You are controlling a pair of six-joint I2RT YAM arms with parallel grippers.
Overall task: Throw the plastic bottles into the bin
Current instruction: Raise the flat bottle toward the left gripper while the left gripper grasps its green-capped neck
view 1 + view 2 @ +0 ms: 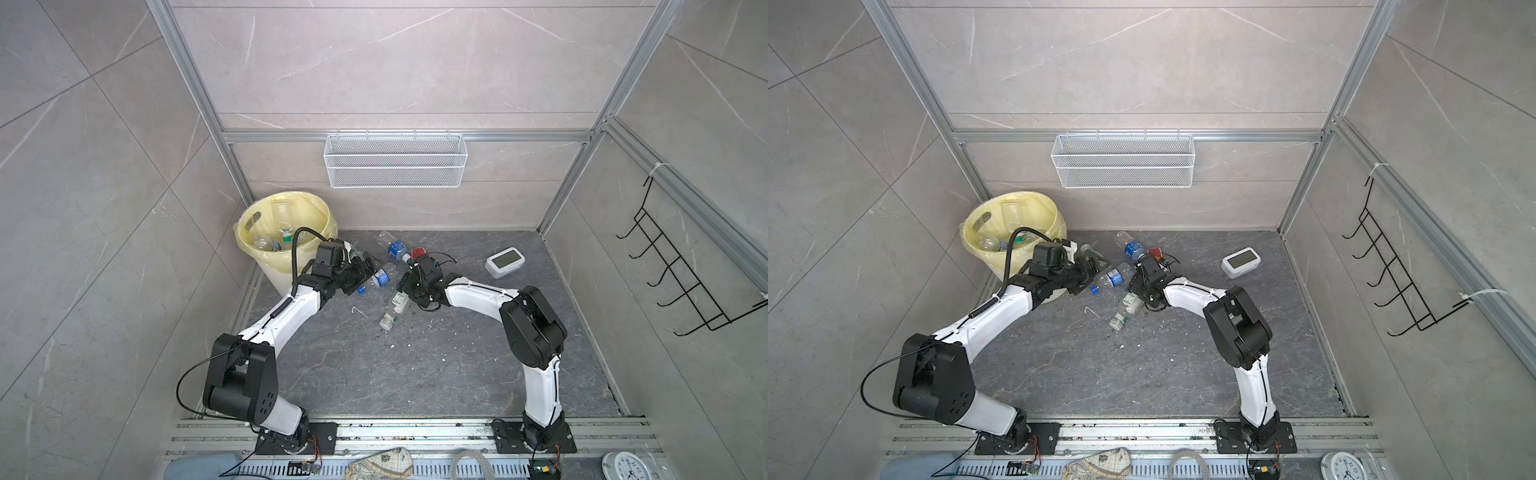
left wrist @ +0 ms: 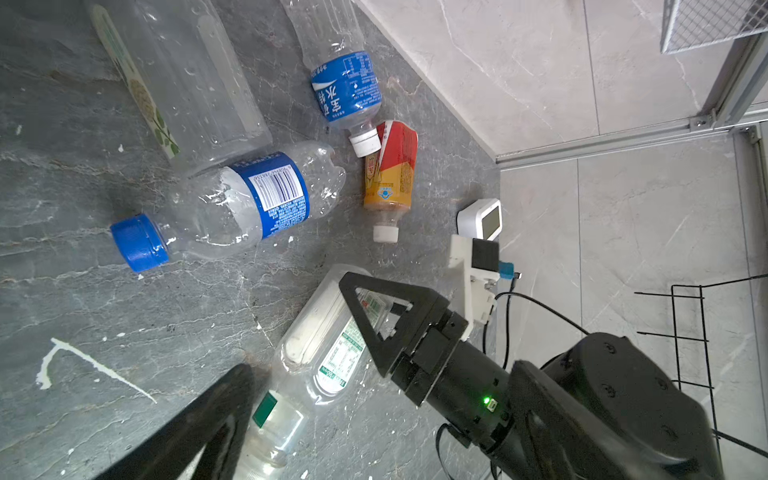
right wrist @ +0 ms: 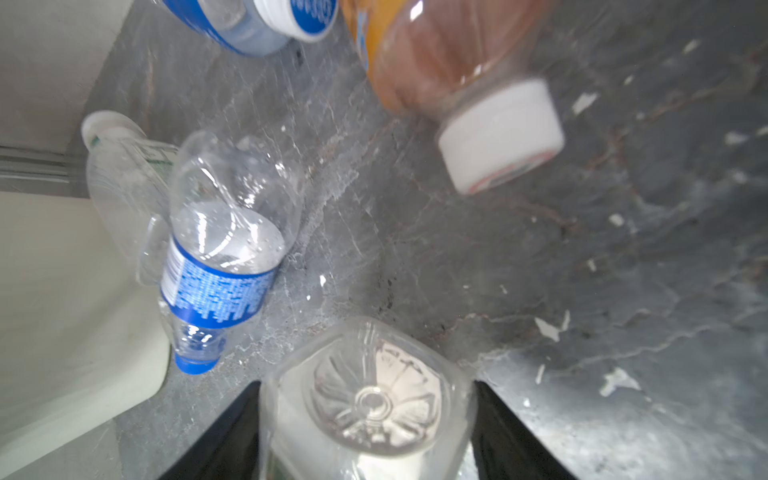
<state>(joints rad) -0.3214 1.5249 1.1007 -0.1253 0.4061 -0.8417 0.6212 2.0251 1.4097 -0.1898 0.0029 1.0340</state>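
Now the right gripper [image 3: 365,386] pinches a green-labelled bottle [image 2: 322,359] on the floor [image 1: 415,374]; left gripper [image 1: 365,273] gapes wide near the bin [image 1: 266,258].

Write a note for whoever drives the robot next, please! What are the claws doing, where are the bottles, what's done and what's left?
Left gripper: open, empty, above the floor beside the bin.
Right gripper: fingers against both sides of the green-label bottle, which lies on the floor.
Done: a few bottles are in the bin.
Left: five on the floor: that one, the blue-cap bottle, white-cap bottle, orange bottle and leaf-label bottle.
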